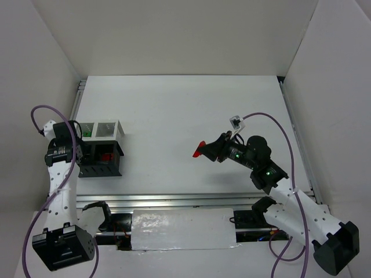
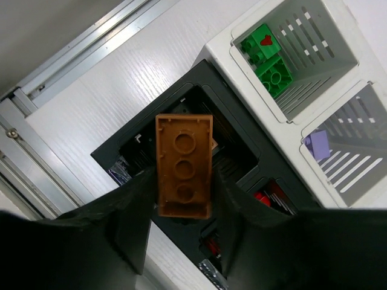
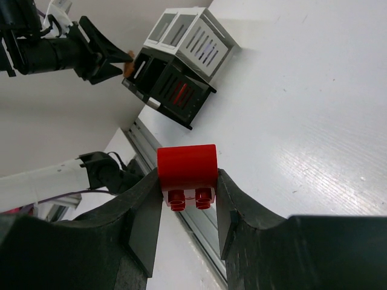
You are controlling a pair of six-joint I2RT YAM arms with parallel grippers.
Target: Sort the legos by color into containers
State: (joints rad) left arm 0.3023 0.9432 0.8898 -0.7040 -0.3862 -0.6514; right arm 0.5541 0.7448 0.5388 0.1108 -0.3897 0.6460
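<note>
Orange-brown brick [image 2: 183, 151] sits between the left claw [image 2: 184, 181] fingers over a black bin [image 2: 158, 124]; can't tell if it's clamped. Right claw [image 3: 187, 184] is clamped on a red brick [image 3: 187, 164], above the worktop [image 3: 302, 121].

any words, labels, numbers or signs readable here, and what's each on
No readable words or numbers.
Sign: small red heart-like mark, on a green lego in a white container.
Too small to read: the white tag at the right arm's cable.
</note>
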